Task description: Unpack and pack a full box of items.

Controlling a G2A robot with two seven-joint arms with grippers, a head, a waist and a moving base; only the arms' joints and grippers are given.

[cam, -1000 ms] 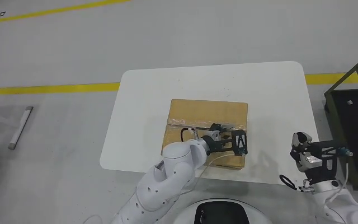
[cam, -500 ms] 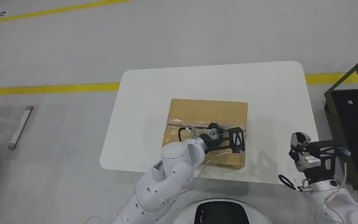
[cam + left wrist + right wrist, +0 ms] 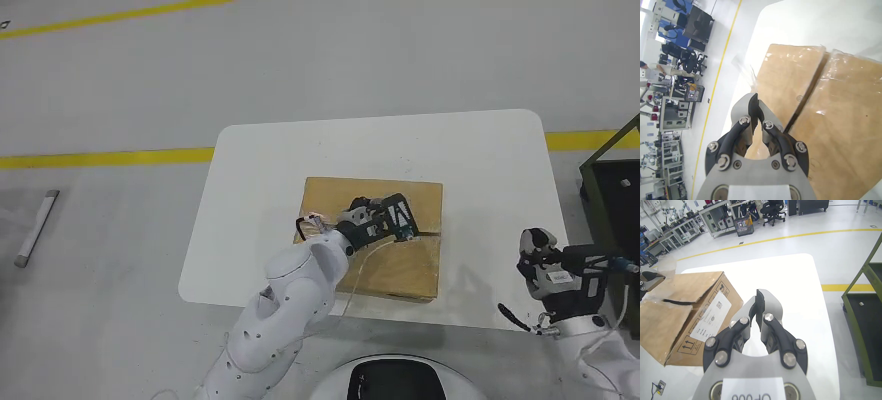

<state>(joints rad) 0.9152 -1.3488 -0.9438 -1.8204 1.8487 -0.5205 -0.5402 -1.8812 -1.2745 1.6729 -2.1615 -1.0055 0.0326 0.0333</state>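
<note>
Cardboard box (image 3: 405,268) sits mid-desk (image 3: 480,160), flaps not yet lifted. Its seam (image 3: 428,231) runs 9 to 3 across the lid. My left tool (image 3: 756,102) is over the lid, just on the 12 side of the seam, pinched tight on clear tape (image 3: 745,72) that stands up from the tips. Can't tell if the far end is stuck. Right tool (image 3: 758,300), tips together and empty, hangs at the desk's 4 o'clock edge, well apart. Judgement: pull along the seam, left arm's job.
</note>
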